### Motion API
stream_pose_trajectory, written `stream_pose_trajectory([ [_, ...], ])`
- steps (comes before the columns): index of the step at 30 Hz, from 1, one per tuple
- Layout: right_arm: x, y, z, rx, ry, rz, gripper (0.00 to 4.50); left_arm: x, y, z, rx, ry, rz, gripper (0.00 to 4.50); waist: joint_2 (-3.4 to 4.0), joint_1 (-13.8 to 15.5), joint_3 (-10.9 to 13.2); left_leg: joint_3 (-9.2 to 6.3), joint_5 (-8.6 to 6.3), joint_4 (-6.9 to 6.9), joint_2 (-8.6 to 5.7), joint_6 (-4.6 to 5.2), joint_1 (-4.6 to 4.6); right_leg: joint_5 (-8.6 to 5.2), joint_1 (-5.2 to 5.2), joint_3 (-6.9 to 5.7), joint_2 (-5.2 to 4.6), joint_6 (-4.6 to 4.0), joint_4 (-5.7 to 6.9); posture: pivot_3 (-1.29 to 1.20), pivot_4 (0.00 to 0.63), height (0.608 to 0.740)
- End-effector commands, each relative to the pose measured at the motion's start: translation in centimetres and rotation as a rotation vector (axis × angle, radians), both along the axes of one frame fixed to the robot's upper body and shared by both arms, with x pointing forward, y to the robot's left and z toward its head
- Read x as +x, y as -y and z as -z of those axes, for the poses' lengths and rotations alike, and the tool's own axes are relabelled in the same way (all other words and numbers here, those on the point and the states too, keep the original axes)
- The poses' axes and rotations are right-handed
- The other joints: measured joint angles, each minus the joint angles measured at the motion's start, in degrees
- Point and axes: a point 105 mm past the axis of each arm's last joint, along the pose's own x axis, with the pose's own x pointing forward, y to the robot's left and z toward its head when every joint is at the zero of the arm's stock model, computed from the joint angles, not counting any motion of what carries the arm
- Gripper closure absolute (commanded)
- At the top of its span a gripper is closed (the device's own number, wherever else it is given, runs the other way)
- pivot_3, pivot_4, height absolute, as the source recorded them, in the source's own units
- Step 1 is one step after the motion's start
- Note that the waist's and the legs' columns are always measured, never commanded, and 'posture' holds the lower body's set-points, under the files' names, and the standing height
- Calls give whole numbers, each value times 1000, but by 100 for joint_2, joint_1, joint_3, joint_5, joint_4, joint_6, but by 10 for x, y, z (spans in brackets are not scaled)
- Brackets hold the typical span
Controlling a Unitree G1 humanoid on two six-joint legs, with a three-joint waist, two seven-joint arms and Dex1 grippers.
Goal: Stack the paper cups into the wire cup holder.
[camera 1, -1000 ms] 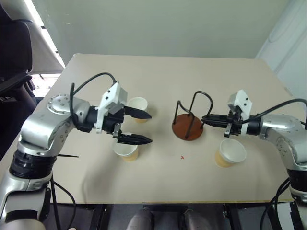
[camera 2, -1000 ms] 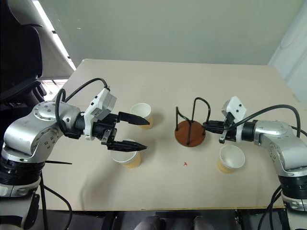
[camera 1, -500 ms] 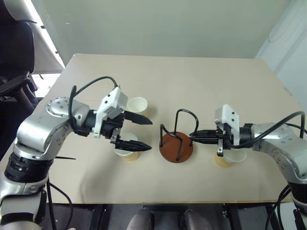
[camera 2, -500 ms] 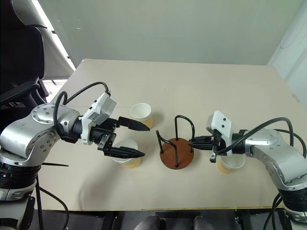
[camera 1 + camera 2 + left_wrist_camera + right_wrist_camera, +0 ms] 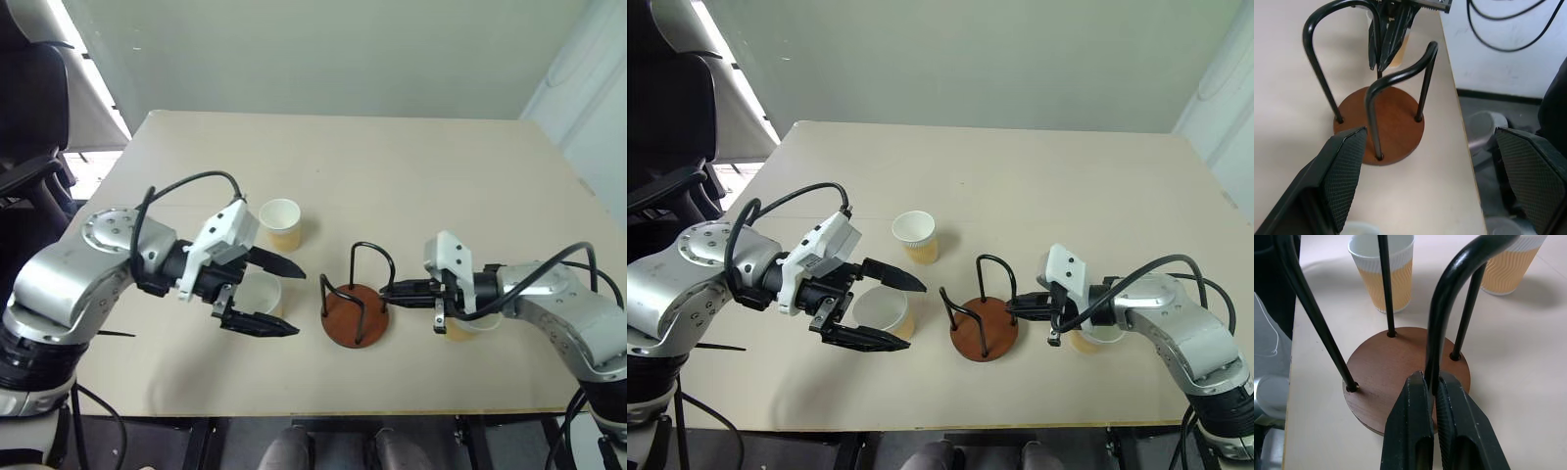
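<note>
Now the wire cup holder [image 5: 355, 311] stands near the table's [image 5: 411, 176] front edge, between the two arms. The right gripper [image 5: 389, 291] is clenched on one of its wire loops. The left gripper [image 5: 284, 296] hangs spread wide, empty, a paper cup [image 5: 257, 294] on the table below it. Another cup [image 5: 280, 222] stands behind, and a third [image 5: 468, 323] sits under the right wrist.
</note>
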Motion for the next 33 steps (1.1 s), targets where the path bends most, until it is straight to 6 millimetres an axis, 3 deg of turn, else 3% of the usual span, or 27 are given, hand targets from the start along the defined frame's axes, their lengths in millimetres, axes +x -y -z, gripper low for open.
stream_pose_trajectory([
  [1,0,-2,-7,4,50,-30,4477,-1,1,-5,11,41,12,0,0,0,0,0,0,0,0,0,0,0,0,0,0,0,0,0,150,740],
  [8,-1,0,0,-35,57,-46,4477,-2,4,-4,6,37,17,0,0,-1,0,0,0,0,0,1,0,0,0,0,0,0,1,0,150,740],
  [12,1,1,4,-63,65,-49,3455,-1,4,-5,4,40,13,0,0,-1,0,0,0,0,0,1,-1,0,0,0,0,0,1,0,150,740],
  [22,5,-1,-2,-66,105,-26,18,1,6,-4,-6,42,5,0,0,-1,0,0,-1,0,0,1,0,0,0,0,0,0,2,0,150,740],
  [33,0,14,-29,-57,150,10,18,1,7,-2,-12,44,12,0,-2,-1,-1,1,-1,0,0,0,-1,0,1,0,0,0,1,0,150,740],
])
